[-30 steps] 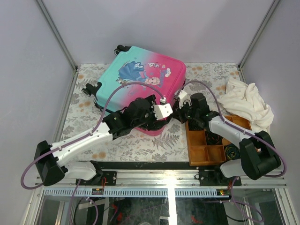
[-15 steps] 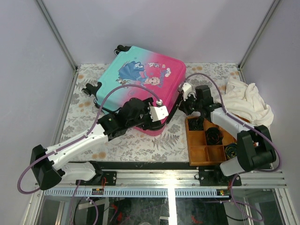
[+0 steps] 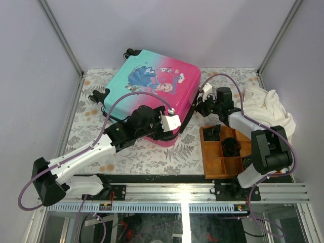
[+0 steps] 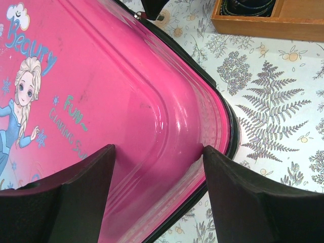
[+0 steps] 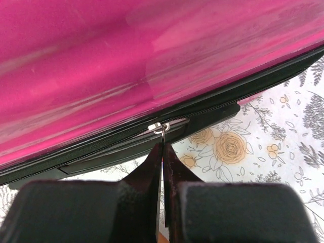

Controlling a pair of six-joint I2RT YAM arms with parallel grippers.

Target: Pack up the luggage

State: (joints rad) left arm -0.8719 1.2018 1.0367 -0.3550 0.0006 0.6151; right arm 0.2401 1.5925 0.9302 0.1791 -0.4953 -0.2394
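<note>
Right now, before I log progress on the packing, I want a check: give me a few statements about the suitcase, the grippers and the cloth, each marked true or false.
1. The luggage lies printed side up with its lid down. True.
2. The right gripper hangs open beside the zipper. False: it is shut on the zipper pull.
3. The left gripper has its jaws apart over the pink corner. True.
4. The white cloth is packed inside the luggage. False: it lies outside, by the wooden tray.

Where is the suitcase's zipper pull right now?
In the right wrist view, the zipper pull sits on the black zip band along the lower edge of the pink suitcase, pinched in the shut jaws of the right gripper.
</note>
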